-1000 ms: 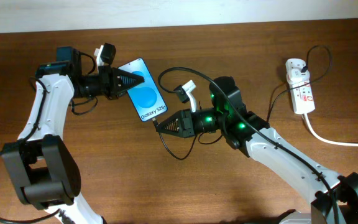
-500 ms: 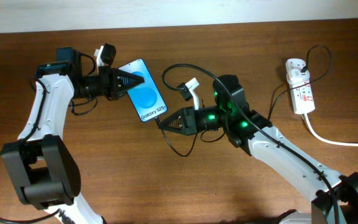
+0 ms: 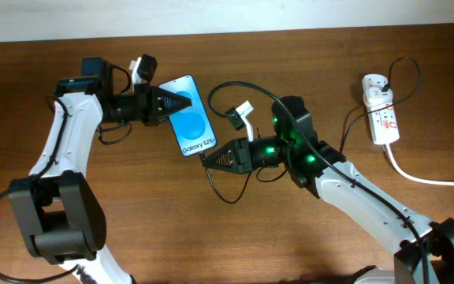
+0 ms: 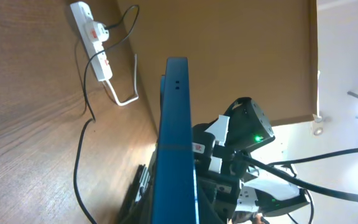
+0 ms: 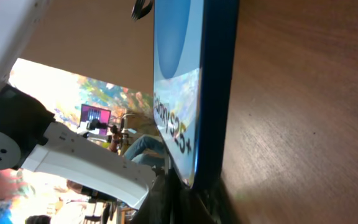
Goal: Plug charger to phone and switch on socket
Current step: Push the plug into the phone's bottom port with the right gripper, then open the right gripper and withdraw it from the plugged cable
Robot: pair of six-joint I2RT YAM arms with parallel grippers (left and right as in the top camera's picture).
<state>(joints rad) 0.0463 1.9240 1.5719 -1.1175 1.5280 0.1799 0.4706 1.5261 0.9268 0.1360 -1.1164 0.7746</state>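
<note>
We see our left gripper [image 3: 178, 102] pinching the phone [image 3: 198, 126] by its top end. Our right gripper [image 3: 208, 159] has its jaws pressed together on the charger [image 3: 227, 200] tip, right at the phone's bottom edge. The socket [image 3: 380, 110] lies well apart, over on the right.

3 cameras cover the scene. The overhead one looks straight down from well above the table [image 3: 211, 252], taking in the 2 arms, the phone [image 3: 189, 116] and the socket [image 3: 381, 110]. The left wrist camera sits close against the phone's thin edge, facing along the tabletop toward the socket and the right arm [image 4: 247, 124]. The right wrist camera sits very near the phone's lower end, facing along its screen toward the left arm [image 5: 73, 162]. All 3 share the phone.
</note>
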